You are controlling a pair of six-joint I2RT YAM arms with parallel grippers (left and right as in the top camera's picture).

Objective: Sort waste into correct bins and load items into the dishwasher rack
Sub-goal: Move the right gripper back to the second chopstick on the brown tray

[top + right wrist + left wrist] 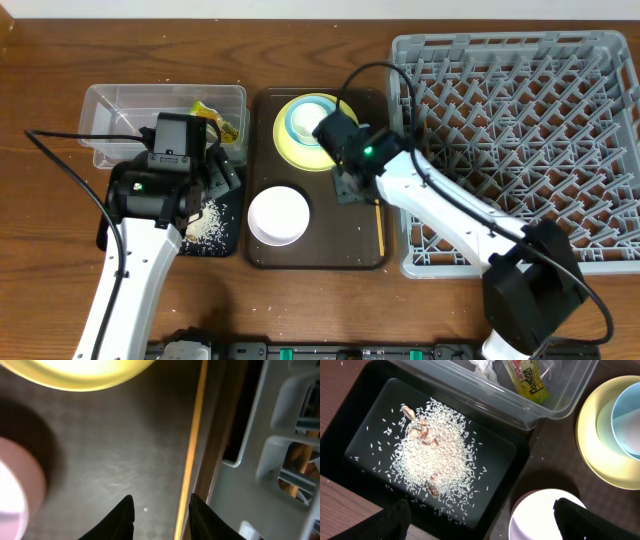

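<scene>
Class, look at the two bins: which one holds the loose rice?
The shallow black tray: rice grains are heaped in it, whereas the clear tub holds a snack wrapper and crumpled napkin.

Left arm point(125, 285) and right arm point(450, 212) have white shells, black joints, green lights, black cables.
</scene>
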